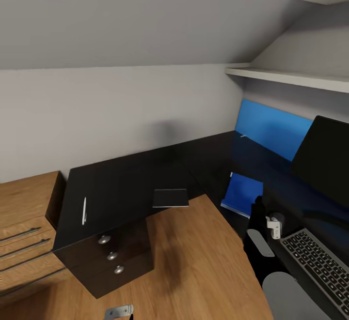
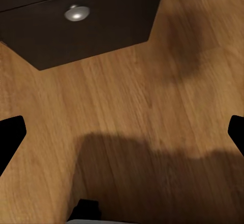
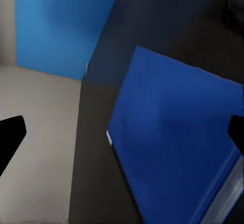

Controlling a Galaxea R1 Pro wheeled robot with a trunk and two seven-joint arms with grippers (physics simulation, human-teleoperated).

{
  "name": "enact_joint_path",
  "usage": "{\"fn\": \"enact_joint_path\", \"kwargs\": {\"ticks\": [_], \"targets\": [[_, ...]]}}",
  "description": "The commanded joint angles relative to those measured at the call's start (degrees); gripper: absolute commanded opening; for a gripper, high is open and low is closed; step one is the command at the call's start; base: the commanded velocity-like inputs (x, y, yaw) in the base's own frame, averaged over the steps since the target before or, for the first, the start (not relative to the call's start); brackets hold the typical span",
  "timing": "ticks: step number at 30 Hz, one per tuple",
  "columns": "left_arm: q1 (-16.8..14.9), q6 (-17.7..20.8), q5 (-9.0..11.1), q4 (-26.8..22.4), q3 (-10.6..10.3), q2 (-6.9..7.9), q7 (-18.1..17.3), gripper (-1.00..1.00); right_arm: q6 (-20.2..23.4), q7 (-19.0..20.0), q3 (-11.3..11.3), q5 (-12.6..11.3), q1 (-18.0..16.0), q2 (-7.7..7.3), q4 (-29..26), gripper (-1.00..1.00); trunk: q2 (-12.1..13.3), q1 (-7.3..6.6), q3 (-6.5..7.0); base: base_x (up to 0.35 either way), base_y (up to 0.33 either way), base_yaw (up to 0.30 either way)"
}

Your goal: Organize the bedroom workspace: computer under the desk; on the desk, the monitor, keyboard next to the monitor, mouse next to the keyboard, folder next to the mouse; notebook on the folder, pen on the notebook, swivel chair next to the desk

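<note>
The right end effector (image 3: pixel 122 132), fingers spread wide, is hovering just above the folder (image 1: pixel 242 193) lying on the desk (image 1: pixel 126 184); no writing is showing.

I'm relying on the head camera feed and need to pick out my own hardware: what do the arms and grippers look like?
The right arm is black with pale grey rounded covers and a small white bracket near the wrist. Both wrist views show black fingertips at the picture edges. A grey metal plate with holes shows at the bottom edge of the head view.
</note>
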Motion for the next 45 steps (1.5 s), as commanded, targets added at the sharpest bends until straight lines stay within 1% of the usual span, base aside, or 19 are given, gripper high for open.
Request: {"fn": "enact_joint_path", "kwargs": {"ticks": [1, 16, 21, 24, 28, 30, 34, 37, 45], "targets": [[0.0, 0.2, 0.5, -0.1, -0.2, 0.03, 0.4, 1.0, 0.0, 0.5, -0.2, -0.6, 0.0, 0.18, 0.0, 1.0, 0.0, 0.0, -0.01, 0.0, 0.0, 0.149], [0.0, 0.2, 0.5, -0.1, -0.2, 0.01, 0.4, 1.0, 0.1, 0.4, -0.1, -0.7, 0.0, 0.45, 0.0, 1.0, 0.0, 0.0, 0.85, 0.0, 0.0, 0.183], [0.0, 0.2, 0.5, -0.1, -0.3, 0.01, 0.4, 1.0, 0.1, 0.4, -0.1, -0.7, 0.0, 0.74, 0.0, 1.0, 0.0, 0.0, 1.16, 0.0, 0.0, 0.191], [0.0, 0.2, 0.4, -0.1, -0.3, 0.01, 0.4, 1.0, 0.1, 0.4, 0.0, -0.7, 0.0, 1.17, 0.2, 1.0, 0.0, 0.0, 1.34, 0.0, 0.0, 0.191], [0.0, 0.2, 0.4, -0.1, -0.3, -0.01, 0.4, 1.0, 0.1, 0.4, 0.6, -0.7, 0.0, 1.69, 0.4, 1.0, 0.0, 0.0, 1.58, 0.0, 0.0, 0.191], [0.0, 0.2, 0.4, -0.1, -0.3, -0.03, 0.4, 1.0, 0.1, 0.4, 1.5, -0.7, 0.0, 1.94, 0.6, 1.0, 0.0, 0.0, 1.7, 0.0, 0.0, 0.191], [0.0, 0.2, 0.4, -0.1, -0.3, -0.01, 0.4, 1.0, 0.1, 0.4, 2.7, -0.7, 0.0, 2.29, 0.8, 1.0, 0.0, 0.0, 1.94, 0.0, 0.0, 0.191], [0.0, 0.3, 0.4, -0.1, -0.3, -0.01, 0.4, 1.0, 0.2, 0.4, 3.0, -0.7, 0.0, 2.75, 0.8, 1.0, 0.0, 0.0, 2.12, 0.0, 0.0, 0.191], [0.0, 0.3, 0.5, -0.1, -0.3, -0.06, 0.5, 1.0, 0.3, 0.5, 3.4, -0.7, 0.0, 3.15, 2.1, 1.0, 0.0, 0.0, 2.51, 0.0, 0.0, 0.172]]}}
